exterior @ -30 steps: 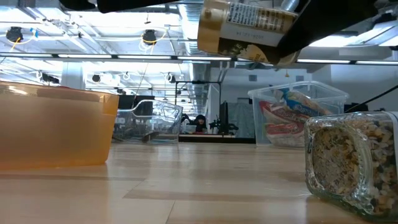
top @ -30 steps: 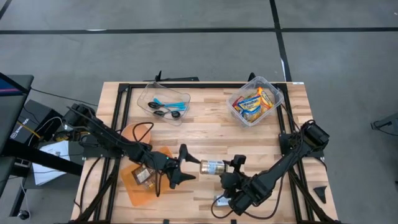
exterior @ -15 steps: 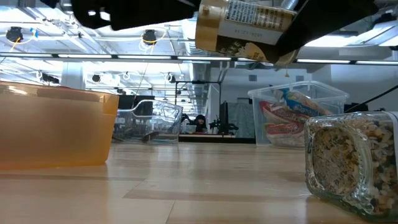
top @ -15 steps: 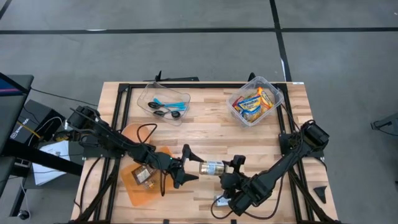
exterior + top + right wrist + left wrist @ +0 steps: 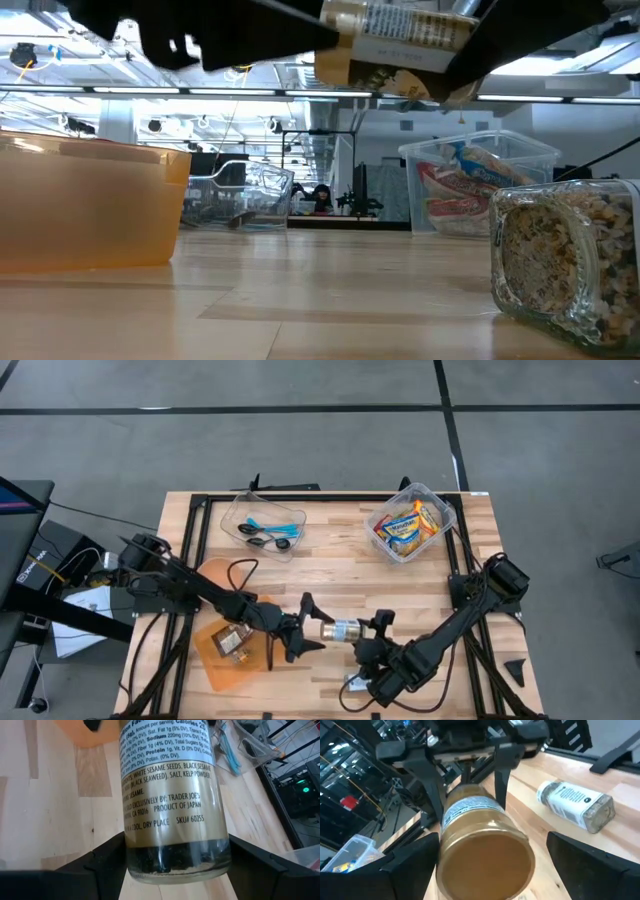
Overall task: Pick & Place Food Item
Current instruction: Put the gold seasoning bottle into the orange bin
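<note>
Holding the seasoning jar (image 5: 343,629) horizontally above the table's front centre, the right gripper (image 5: 368,635) pinches its base while the left gripper (image 5: 311,628), fingers spread, faces its gold lid end-on, nearly touching.

From above I see the seasoning jar (image 5: 343,629) held off the desk (image 5: 330,560) near its front middle, lying sideways between my two grippers; the right gripper (image 5: 372,631) clasps it from the right; the left gripper (image 5: 311,625) sits spread just to its left, around the jar's cap end; the orange bin (image 5: 225,645) lies front left with a brown food pack in it; the utensil tray (image 5: 264,526) sits back left, the snack tub (image 5: 410,522) back right.
</note>
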You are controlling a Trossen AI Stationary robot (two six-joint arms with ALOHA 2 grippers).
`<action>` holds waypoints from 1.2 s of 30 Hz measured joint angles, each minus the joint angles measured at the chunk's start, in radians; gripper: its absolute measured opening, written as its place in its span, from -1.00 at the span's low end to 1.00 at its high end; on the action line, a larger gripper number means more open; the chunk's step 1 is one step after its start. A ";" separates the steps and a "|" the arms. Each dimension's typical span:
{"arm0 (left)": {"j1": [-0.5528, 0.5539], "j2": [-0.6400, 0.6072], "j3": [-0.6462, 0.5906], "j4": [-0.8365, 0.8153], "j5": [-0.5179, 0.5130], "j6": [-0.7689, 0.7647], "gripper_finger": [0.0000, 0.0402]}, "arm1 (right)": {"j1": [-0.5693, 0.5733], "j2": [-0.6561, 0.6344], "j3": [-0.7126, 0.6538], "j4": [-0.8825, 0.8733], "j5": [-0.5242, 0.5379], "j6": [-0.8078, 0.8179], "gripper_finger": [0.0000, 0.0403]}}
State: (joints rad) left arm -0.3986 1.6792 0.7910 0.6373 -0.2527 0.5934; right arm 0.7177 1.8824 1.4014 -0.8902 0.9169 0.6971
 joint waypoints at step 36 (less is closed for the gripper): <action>0.018 -0.004 -0.001 0.043 -0.068 -0.034 0.89 | 0.002 0.001 0.000 -0.014 0.001 0.004 0.37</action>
State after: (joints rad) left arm -0.3805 1.6750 0.7898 0.6799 -0.3209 0.5599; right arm 0.7193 1.8832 1.4014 -0.9047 0.9180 0.7009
